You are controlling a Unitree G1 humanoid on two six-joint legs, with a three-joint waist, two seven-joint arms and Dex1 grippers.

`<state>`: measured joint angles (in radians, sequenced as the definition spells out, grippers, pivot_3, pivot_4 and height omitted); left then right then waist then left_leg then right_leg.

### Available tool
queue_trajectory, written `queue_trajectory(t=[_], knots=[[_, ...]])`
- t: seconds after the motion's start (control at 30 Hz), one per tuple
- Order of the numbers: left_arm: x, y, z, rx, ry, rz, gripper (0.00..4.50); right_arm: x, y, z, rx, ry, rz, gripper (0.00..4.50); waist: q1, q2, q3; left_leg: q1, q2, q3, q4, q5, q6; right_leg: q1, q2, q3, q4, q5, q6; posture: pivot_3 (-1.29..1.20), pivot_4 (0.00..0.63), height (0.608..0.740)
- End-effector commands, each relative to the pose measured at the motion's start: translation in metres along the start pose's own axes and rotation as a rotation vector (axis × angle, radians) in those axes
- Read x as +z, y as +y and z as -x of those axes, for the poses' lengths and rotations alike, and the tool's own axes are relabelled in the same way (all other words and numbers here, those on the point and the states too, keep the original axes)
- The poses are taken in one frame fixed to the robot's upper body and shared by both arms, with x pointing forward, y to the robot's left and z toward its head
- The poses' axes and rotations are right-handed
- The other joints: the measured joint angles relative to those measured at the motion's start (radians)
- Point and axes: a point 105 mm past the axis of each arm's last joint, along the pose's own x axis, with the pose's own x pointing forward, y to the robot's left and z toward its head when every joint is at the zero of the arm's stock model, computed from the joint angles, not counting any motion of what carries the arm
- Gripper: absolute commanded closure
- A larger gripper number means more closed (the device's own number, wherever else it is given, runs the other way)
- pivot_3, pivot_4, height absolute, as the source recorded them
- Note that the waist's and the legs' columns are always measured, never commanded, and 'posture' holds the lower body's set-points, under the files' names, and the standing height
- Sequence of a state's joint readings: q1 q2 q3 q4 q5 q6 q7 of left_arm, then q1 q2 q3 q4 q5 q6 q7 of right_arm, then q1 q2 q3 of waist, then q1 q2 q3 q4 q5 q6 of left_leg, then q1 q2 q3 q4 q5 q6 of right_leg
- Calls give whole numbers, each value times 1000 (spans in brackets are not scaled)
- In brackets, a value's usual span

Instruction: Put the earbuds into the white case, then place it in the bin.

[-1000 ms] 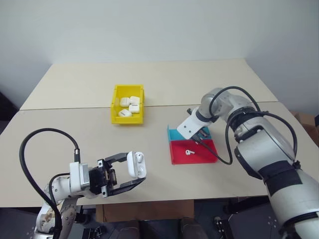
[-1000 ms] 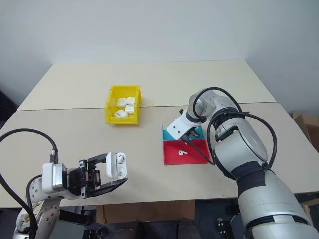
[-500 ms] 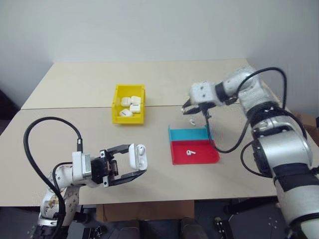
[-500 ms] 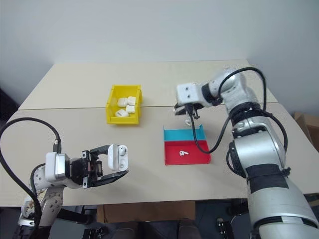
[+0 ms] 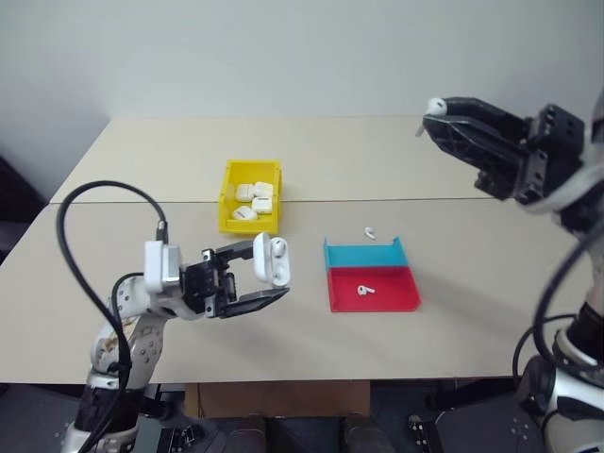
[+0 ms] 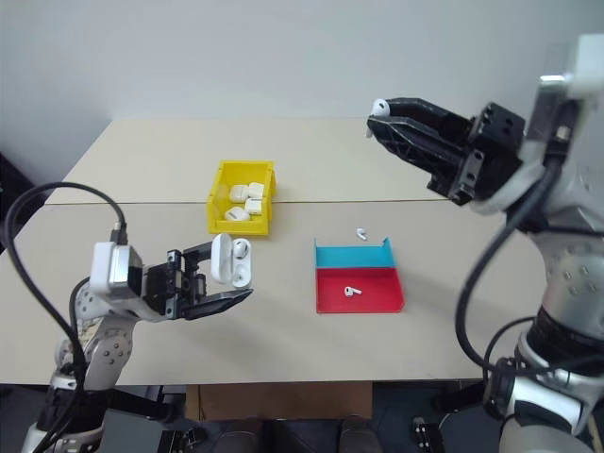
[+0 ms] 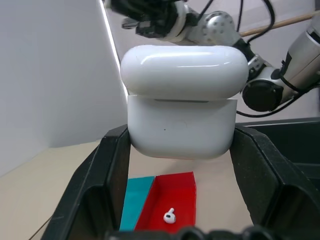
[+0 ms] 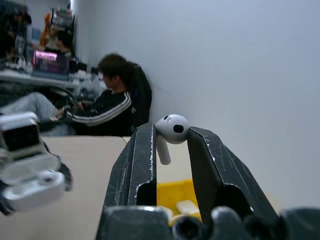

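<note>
Left end effector [image 5: 267, 281]: nearest the camera, raised above the front of the bench [image 5: 142, 189], fingers clamped on the white case [image 5: 269, 261].
White case: gripped upright by its lower half, lid hinged open, with one earbud already seated inside.
Red tray [image 5: 373, 288]: right of the case on the bench, with one earbud [image 5: 361, 291] lying in it.
Blue tray [image 5: 363, 253]: touching the red tray's far edge.
Loose earbud [image 5: 370, 231]: on the bench just beyond the blue tray.
Yellow bin [image 5: 251, 195]: farther back and to the left, holding several white cases [image 5: 253, 201].
Right end effector [image 6: 379, 118]: held high above the far side of the bench, pointing left, fingertips pinching a single earbud [image 8: 170, 131] with its stem hanging between them.
Person [image 8: 107, 107]: seated at a desk in the background of the right wrist view.
</note>
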<state>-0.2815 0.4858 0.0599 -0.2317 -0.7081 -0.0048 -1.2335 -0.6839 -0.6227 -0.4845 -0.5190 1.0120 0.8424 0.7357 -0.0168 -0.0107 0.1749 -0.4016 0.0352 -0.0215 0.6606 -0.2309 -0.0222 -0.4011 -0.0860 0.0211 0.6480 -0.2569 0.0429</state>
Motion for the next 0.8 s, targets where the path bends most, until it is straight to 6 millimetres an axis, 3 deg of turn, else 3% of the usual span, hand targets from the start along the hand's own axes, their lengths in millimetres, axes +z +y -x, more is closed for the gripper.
queue_trajectory(t=[0.03,0.1,0.23,0.8], knots=[[7,4,-11,-8,-42,6,1746,3,29,-2,5,-59,-77,3438,0,0,0,0,0,0,0,0,0,0,0,0,0,0,0,0,150,740],[10,5,-17,-29,-69,18,1746,-7,44,-2,30,-40,-112,3438,3,0,0,-1,0,-1,0,0,0,0,0,0,0,0,0,0,150,740],[7,5,-26,-69,-64,34,1746,-19,56,-7,44,-9,-177,3438,1,0,0,-2,0,-1,1,0,0,-1,0,0,0,0,0,0,150,740],[9,4,-44,-78,-111,43,1746,-41,77,-15,168,60,-294,3438,2,-1,0,-2,0,-2,0,0,1,-1,1,0,-1,0,0,0,150,740]])
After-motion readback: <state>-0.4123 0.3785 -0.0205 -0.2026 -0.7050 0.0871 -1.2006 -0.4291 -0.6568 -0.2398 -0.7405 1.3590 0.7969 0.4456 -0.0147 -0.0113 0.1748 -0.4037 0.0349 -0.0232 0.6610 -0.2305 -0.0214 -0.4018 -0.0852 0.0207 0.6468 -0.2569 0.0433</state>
